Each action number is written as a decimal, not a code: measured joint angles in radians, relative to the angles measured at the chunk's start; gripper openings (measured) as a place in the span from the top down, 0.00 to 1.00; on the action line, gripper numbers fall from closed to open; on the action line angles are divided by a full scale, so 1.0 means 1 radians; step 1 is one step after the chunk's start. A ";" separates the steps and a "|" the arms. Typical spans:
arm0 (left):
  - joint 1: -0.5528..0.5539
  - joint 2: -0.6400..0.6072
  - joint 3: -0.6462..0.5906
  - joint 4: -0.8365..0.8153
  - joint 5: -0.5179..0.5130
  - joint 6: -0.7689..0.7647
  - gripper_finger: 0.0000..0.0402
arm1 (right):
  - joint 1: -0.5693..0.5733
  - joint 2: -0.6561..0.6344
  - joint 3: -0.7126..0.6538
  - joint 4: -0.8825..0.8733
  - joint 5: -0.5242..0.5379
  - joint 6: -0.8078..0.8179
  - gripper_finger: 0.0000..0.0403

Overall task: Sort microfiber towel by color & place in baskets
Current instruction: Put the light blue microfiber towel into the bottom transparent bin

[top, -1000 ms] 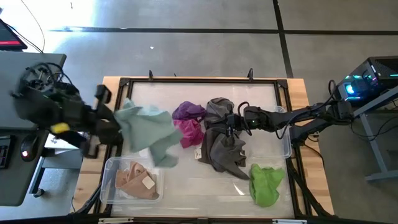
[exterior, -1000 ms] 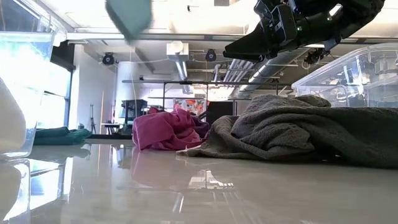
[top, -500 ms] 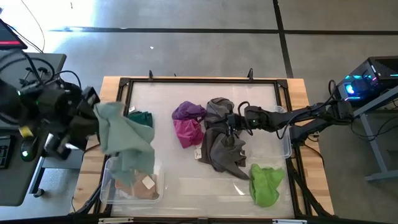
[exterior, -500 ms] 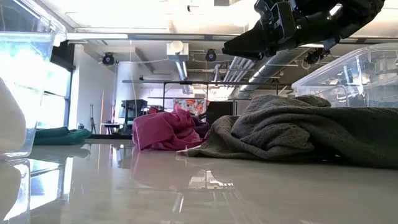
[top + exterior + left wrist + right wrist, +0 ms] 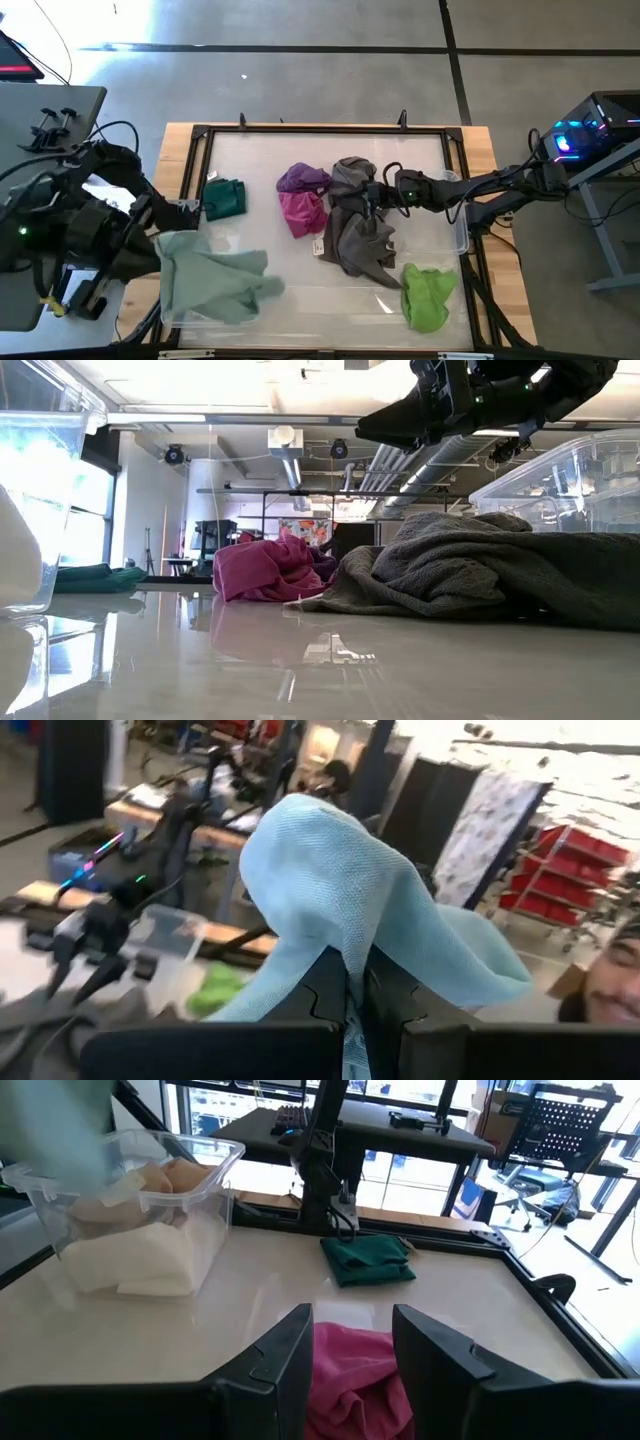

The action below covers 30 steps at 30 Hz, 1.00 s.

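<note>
My left gripper (image 5: 163, 252) sits at the table's near-left corner, shut on the pale blue towel (image 5: 212, 287), which spreads over the wide bin (image 5: 172, 318) holding white and tan cloths (image 5: 130, 1230). My right gripper (image 5: 372, 198) hovers open above the grey towel (image 5: 356, 235), with the magenta towel (image 5: 350, 1380) showing beyond its fingers. The purple (image 5: 303, 178), magenta (image 5: 303, 213), dark green (image 5: 224, 197) and lime green (image 5: 428, 296) towels lie on the table. My left gripper pinches a bunched fold of the pale blue towel (image 5: 348, 955) between its two shut fingers (image 5: 328, 992). The cloth drapes over the fingertips and falls to both sides, slack. In the high view it hangs over the wide bin; whether it rests inside, I cannot tell.
The narrower bin (image 5: 456, 218) stands at the table's right edge under my right arm. A raised black frame (image 5: 330, 129) rims the tabletop. Bare tabletop (image 5: 320, 300) lies in the near middle. A person (image 5: 610, 982) shows beyond the table in the left wrist view.
My left gripper has swung from the table's left edge toward the near edge, carrying the pale blue towel. The towel, first hanging over the table beside the purple one, now spreads over the wide bin. The dark green towel has come into sight.
</note>
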State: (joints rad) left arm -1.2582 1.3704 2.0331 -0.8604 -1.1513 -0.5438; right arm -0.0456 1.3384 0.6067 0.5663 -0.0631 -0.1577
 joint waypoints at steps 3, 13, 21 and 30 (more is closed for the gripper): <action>-0.013 -0.009 0.000 -0.134 -0.034 -0.118 0.99 | 0.000 0.000 0.000 0.000 0.000 0.000 0.67; 0.016 -0.030 0.000 -0.614 0.097 -0.584 0.99 | 0.000 0.000 0.000 0.000 0.000 0.000 0.67; 0.055 -0.033 -0.079 -0.707 0.362 -0.787 0.99 | 0.000 0.000 0.000 -0.001 0.000 0.000 0.67; 0.052 -0.035 -0.140 -0.708 0.719 -1.207 0.99 | 0.000 0.000 0.000 0.000 0.000 0.000 0.67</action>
State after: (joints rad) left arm -1.2060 1.3352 1.8928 -1.5685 -0.4322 -1.7508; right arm -0.0456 1.3384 0.6067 0.5663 -0.0631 -0.1574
